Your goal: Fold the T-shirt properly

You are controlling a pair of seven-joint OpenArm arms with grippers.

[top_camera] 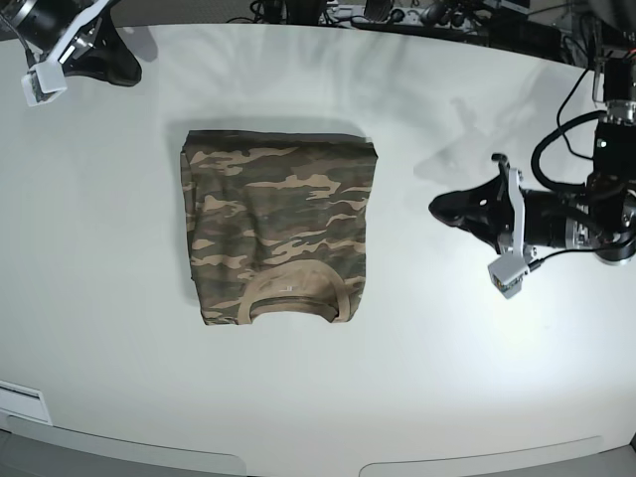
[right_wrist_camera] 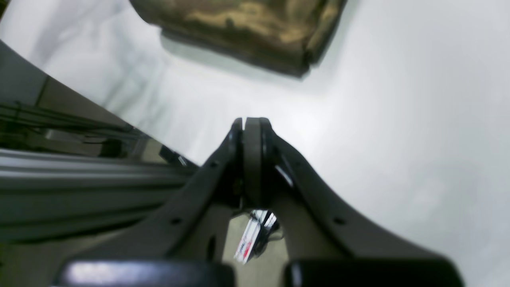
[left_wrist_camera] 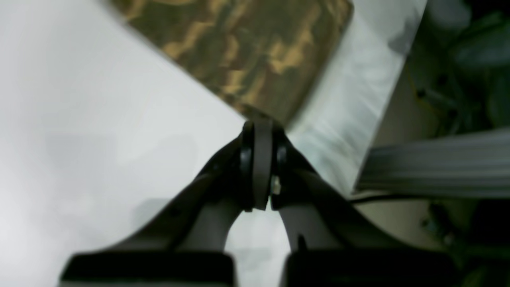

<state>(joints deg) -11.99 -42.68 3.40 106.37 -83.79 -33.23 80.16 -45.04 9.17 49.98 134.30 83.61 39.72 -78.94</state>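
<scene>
Here the left claw (left_wrist_camera: 259, 159) is closed, its 2 fingers pressed flat together with nothing between them. It hangs above the bare white table (left_wrist_camera: 79, 119), and past its tip lies a corner of the T-shirt (left_wrist_camera: 247, 52), blurred in this view. Whether the tip touches the cloth cannot be told from the wrist view; in the base view the left claw (top_camera: 452, 207) sits well to the side of the shirt, apart from it.

The right claw (right_wrist_camera: 252, 159) is closed too, fingers meeting edge to edge and holding nothing. It is over the table's edge, with the white tabletop (right_wrist_camera: 398, 119) spreading beyond it and the folded T-shirt (right_wrist_camera: 239, 28) lying farther off, not touching the claw. In the base view the right claw (top_camera: 104, 60) is at the far corner of the table.

The T-shirt (top_camera: 278, 229) lies in the middle of the table (top_camera: 99, 348), folded into a neat rectangle. Its camouflage print faces up, and the tan ribbed collar (top_camera: 291, 288) shows at the near edge. Both arms are clear of it.
</scene>
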